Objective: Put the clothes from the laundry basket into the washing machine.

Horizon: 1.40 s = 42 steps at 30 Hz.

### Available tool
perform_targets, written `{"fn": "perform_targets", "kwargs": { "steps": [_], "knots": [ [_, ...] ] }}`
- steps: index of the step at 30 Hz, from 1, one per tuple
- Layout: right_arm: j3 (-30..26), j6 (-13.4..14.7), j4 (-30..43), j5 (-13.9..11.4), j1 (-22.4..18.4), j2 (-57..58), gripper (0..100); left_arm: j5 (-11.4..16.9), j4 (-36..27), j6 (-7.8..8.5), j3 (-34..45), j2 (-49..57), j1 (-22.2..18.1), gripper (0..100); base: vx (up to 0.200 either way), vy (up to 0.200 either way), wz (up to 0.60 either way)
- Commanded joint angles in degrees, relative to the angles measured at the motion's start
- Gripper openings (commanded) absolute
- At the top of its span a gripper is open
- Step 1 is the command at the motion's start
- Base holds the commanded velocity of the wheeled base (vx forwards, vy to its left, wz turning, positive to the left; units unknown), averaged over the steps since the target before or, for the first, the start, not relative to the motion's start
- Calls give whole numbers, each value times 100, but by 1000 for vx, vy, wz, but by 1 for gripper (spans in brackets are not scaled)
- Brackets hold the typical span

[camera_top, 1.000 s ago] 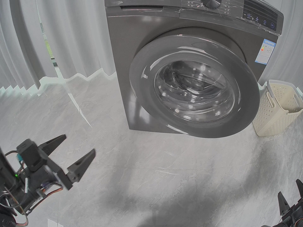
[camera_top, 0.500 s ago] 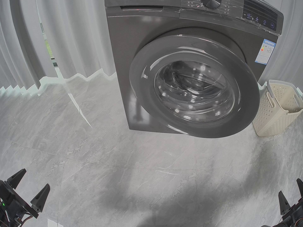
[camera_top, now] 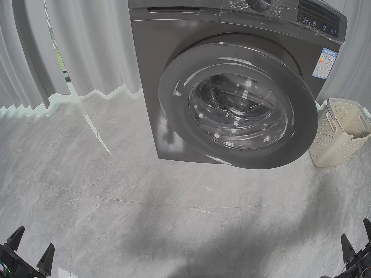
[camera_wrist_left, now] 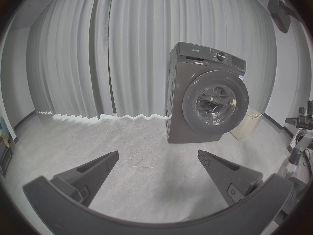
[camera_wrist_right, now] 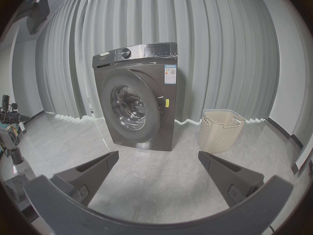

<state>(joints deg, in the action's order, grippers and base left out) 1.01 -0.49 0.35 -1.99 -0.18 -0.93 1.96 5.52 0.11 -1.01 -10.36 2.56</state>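
Change, left arm: the left gripper (camera_top: 34,241) has moved level over the floor to the lower left corner of the head view, well apart from the machine.
Change, right arm: none; the right gripper (camera_top: 354,232) sits low at the right, as before.
Change, scene: machine, door and basket unmoved.
Left pincer: fingers spread wide, holding nothing (camera_wrist_left: 157,154).
Right pincer: also spread wide and empty (camera_wrist_right: 156,154).
Washing machine (camera_top: 154,78): stands on the grey floor (camera_top: 116,197) before the curtains (camera_top: 89,39); its round door (camera_top: 237,105) is partly open.
Laundry basket (camera_top: 324,143): on the floor just beside the machine, on the robot's right; upright.
Clothes: none seen in the basket (camera_wrist_right: 215,131), though its bottom is hidden. Dark shapes behind the door glass may be laundry or drum parts; cannot tell.
Reading: both arms low and empty with the door open suggests loading is finished, or not yet begun.
Count: machines 1; doors 1; baskets 1; grippers 2; garments in plain sight 0.
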Motion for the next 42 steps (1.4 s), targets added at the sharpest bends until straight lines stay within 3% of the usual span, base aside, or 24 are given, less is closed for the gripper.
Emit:
{"fn": "perform_targets", "kwargs": {
  "steps": [1,3,4,6,10,19,37,42],
  "knots": [
    [-84,-4,9,-3,1,57,100,234,-412,-292,22,1036,-300,100,0,0,0],
    [-84,5,0,-3,1,66,100,-38,-376,-275,40,1036,-300,100,0,0,0],
    [-84,5,0,-3,1,66,100,-372,-491,-187,92,1036,-300,100,0,0,0],
    [-84,14,0,-3,1,57,100,-574,-499,-204,101,1036,-300,100,0,0,0],
    [-84,-4,0,-3,1,66,100,-214,-535,86,101,1036,-282,100,0,0,0],
    [-84,5,0,-30,1,75,100,-187,-543,7,101,1036,-274,100,0,0,0],
    [-84,154,-9,128,1,84,100,-223,-543,15,101,1036,-274,100,0,-200,0],
    [690,330,-484,199,-26,31,100,-214,-543,42,101,1036,-274,100,0,-200,0]
  ]
}}
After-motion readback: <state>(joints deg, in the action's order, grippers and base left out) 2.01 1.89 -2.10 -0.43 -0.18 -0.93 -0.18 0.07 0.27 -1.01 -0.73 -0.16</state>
